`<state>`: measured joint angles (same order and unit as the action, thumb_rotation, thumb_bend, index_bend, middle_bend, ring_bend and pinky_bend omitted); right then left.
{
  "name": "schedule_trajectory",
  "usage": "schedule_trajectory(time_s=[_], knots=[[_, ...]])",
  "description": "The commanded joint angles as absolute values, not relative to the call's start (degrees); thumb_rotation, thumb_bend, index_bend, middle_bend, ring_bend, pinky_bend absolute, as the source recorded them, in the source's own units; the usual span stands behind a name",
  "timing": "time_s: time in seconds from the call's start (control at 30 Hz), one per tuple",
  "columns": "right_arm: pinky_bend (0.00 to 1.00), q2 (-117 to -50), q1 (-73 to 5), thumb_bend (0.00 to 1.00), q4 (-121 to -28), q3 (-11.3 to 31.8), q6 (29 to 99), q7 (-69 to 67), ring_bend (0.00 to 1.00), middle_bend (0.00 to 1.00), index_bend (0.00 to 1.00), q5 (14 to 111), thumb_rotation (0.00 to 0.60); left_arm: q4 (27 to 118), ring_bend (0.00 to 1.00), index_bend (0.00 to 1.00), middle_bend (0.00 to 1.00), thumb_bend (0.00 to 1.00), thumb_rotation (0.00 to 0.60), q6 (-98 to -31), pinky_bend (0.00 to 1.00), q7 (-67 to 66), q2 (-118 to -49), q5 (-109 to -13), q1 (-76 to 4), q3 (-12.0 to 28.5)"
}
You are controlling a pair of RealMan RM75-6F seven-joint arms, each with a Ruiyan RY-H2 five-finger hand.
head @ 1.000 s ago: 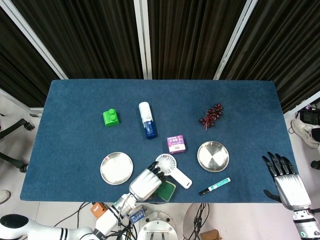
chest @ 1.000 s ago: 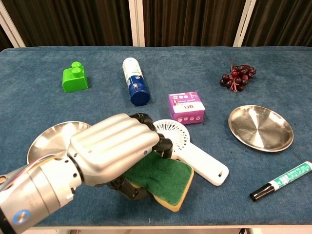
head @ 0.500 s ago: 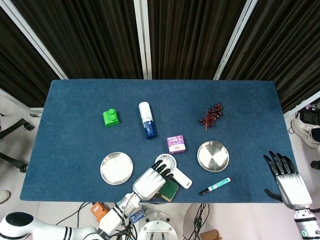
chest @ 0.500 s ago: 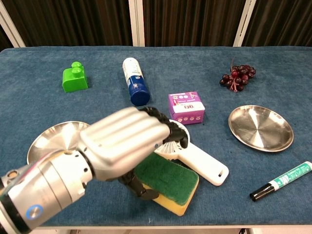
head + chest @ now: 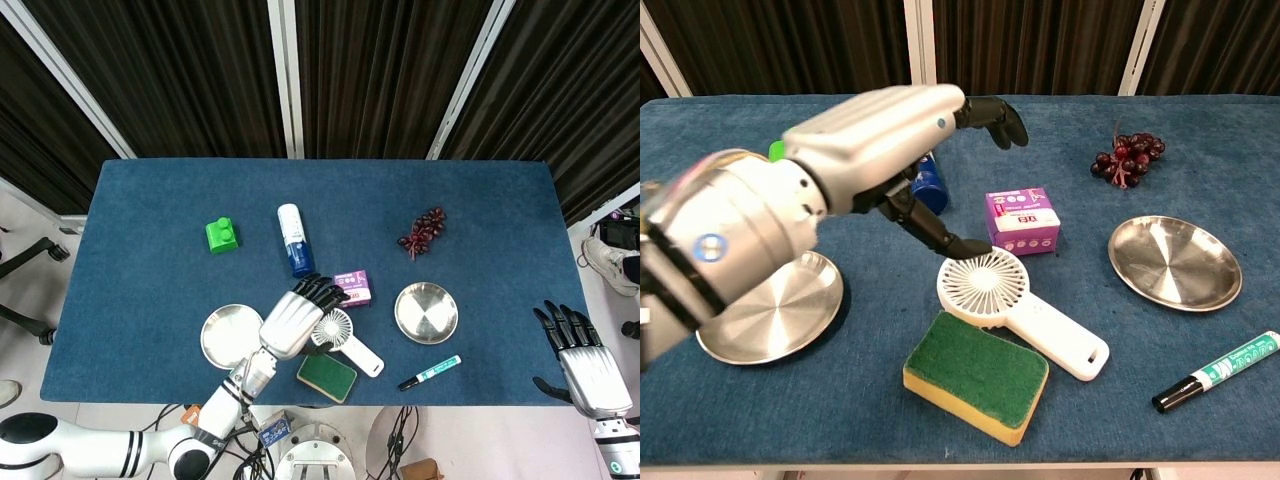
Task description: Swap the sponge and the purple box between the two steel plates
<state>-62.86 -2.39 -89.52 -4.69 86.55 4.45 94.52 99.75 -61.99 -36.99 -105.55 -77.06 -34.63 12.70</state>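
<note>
Dark curtains back a blue bench (image 5: pixel 150 250). Both steel plates, the left plate (image 5: pixel 231 336) and the right plate (image 5: pixel 426 312), sit bare at lower centre of the frame. Between them, the purple box (image 5: pixel 353 286) lies above a white fan (image 5: pixel 343 340), and the sponge (image 5: pixel 976 376) rests at the lower edge, so neither is placed. Above the fan the left robot hand (image 5: pixel 293 320) hovers spread, holding nothing. At lower right the right robot hand (image 5: pixel 580 355) waits, fingers apart.

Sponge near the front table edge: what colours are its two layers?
The sponge is dark green on top, yellow underneath; clearest in the chest view.
</note>
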Motion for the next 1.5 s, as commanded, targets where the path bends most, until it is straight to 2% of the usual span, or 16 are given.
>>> schedule_trajectory(time_s=[0.03,0.17,0.4,0.53,0.7,0.93,1.07,1.17,1.27,1.4,1.5], knots=[[0.13,-62.59,-2.48,0.23,-89.48,-4.6,86.21,3.81,0.0,0.0,0.0,94.52,0.6,92.38,0.1,0.19,0.17,0.1,0.6,-59.06,0.16,-36.81,-110.67,-71.33,-38.39,15.72],[0.13,-62.16,-2.69,0.23,-89.42,-4.53,85.62,2.71,0.0,0.0,0.0,94.52,0.6,82.94,0.04,0.14,0.09,0.06,0.6,-58.25,0.12,-36.35,-117.65,-66.4,-42.19,19.56],[0.13,-61.23,-2.74,0.23,-88.88,-4.57,85.38,0.12,0.0,0.0,0.0,94.82,0.6,73.02,0.04,0.11,0.08,0.03,0.588,-58.87,0.12,-33.88,-122.86,-65.94,-46.17,21.7],[0.13,-60.88,-2.66,0.23,-88.54,-4.36,85.63,-1.2,0.0,0.0,0.0,94.79,0.6,69.45,0.05,0.11,0.08,0.04,0.556,-57.94,0.12,-33.62,-124.88,-63.04,-47.74,23.27],[0.13,-60.53,-2.55,0.23,-88.26,-4.39,86.01,-2.32,0.0,0.0,0.0,95.36,0.6,66.53,0.1,0.11,0.13,0.06,0.517,-56.8,0.12,-32.07,-126.5,-59.93,-49.49,25.39],[0.13,-60.19,-2.37,0.23,-87.9,-4.29,86.49,-3.47,0.0,0.0,0.0,95.73,0.6,63.53,0.21,0.13,0.24,0.11,0.514,-56.31,0.13,-31.46,-127.45,-57.69,-51.11,26.2],[0.13,-60.06,-2.22,0.23,-87.82,-4.14,86.79,-4.05,0.0,0.0,0.0,95.7,0.6,62.68,0.23,0.14,0.26,0.11,0.515,-56.04,0.14,-32.14,-127.89,-56.18,-51.77,26.02],[0.13,-59.92,-2.12,0.23,-87.76,-4.16,86.95,-4.37,0.0,0.0,0.0,95.89,0.6,60.9,0.24,0.17,0.26,0.12,0.547,-56.04,0.14,-32.34,-128.76,-55.54,-52.53,25.87],[0.13,-59.92,-2.04,0.23,-87.65,-4.16,87.15,-4.44,0.0,0.0,0.0,96.13,0.6,59.96,0.31,0.26,0.33,0.18,0.598,-56.39,0.16,-31.96,-129.46,-54.88,-52.85,26.14],[0.13,-59.99,-2.09,0.23,-87.47,-4.11,86.9,-4.39,0.0,0.0,0.0,96.09,0.6,60.94,0.45,0.42,0.47,0.29,0.6,-58.57,0.24,-30.7,-129.23,-56.37,-52.64,25.85],[0.13,-60.14,-2.09,0.23,-87.47,-4.0,86.75,-4.02,0.0,0.0,0.0,95.95,0.6,64.17,0.49,0.46,0.52,0.35,0.6,-60.68,0.29,-30.39,-127.78,-58.09,-51.69,24.82]])
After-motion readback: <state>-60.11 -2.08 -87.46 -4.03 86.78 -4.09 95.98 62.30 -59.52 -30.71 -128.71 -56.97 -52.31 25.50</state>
